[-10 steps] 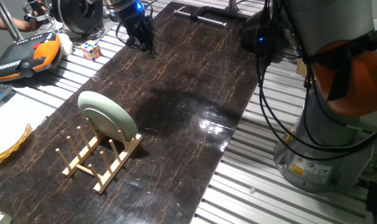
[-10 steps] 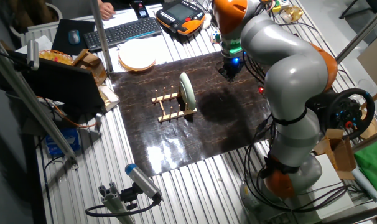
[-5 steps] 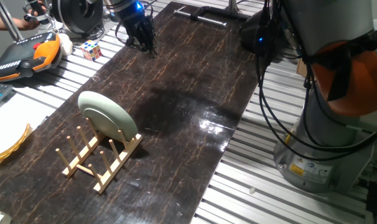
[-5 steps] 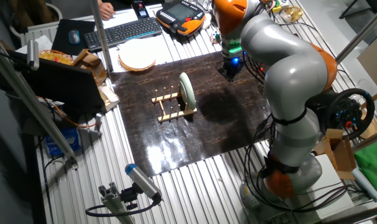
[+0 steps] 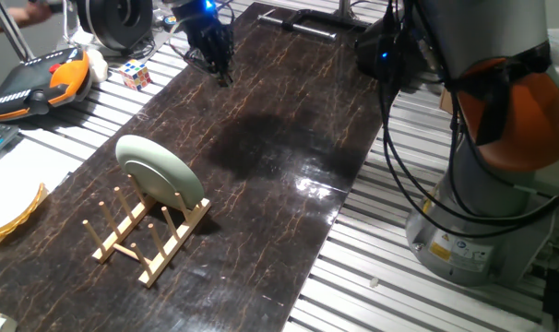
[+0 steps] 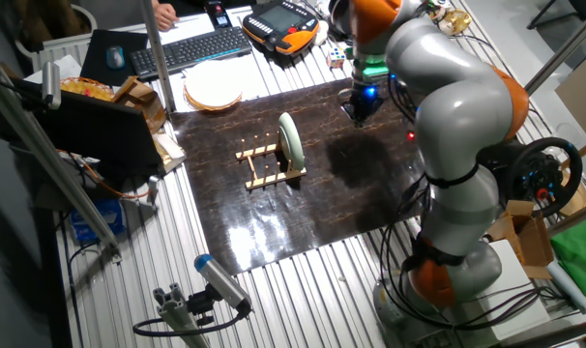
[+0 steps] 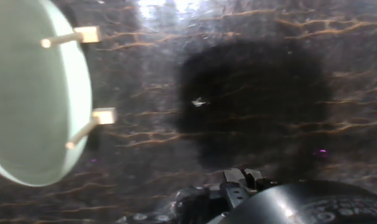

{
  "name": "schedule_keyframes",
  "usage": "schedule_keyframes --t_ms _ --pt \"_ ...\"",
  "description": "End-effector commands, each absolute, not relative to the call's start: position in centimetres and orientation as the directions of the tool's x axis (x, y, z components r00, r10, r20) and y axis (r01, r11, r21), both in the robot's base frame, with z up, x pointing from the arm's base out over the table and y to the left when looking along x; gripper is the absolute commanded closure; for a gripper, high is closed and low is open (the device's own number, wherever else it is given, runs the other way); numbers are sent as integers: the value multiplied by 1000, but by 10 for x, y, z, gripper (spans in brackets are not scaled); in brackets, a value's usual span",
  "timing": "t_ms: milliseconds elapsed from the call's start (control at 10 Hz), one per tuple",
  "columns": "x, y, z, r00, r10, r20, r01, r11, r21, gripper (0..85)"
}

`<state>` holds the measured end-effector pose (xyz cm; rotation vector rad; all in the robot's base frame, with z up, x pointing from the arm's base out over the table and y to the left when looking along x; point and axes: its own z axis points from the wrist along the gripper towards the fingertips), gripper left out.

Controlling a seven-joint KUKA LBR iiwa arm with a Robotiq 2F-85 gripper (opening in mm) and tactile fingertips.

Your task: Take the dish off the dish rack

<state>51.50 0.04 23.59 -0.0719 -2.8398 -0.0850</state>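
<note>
We see a robotics lab/workshop: ribbed aluminium-profile tabletop point(image 6: 303, 290) w/ dark marble-look mat point(image 5: 261, 138), orange-and-grey KUKA arm point(image 6: 448, 145) trailing cables, teach pendant point(image 6: 278, 19), keyboard point(image 6: 191, 46), laptop point(image 6: 100, 130), a steering wheel controller point(image 6: 544, 179) & camera on a mount point(image 6: 216, 280).

arm point(image 6: 438, 87) swung slightly, gripper point(image 5: 220, 72) turned a little in place at the table's far end
</note>
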Motion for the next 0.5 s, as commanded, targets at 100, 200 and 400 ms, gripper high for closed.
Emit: schedule_keyframes --t_ms 100,200,400 --pt "515 0 236 -955 46 292 86 988 125 843" --pt "515 0 236 -954 66 293 108 986 131 843" --pt "517 3 237 -947 104 303 160 973 169 843"
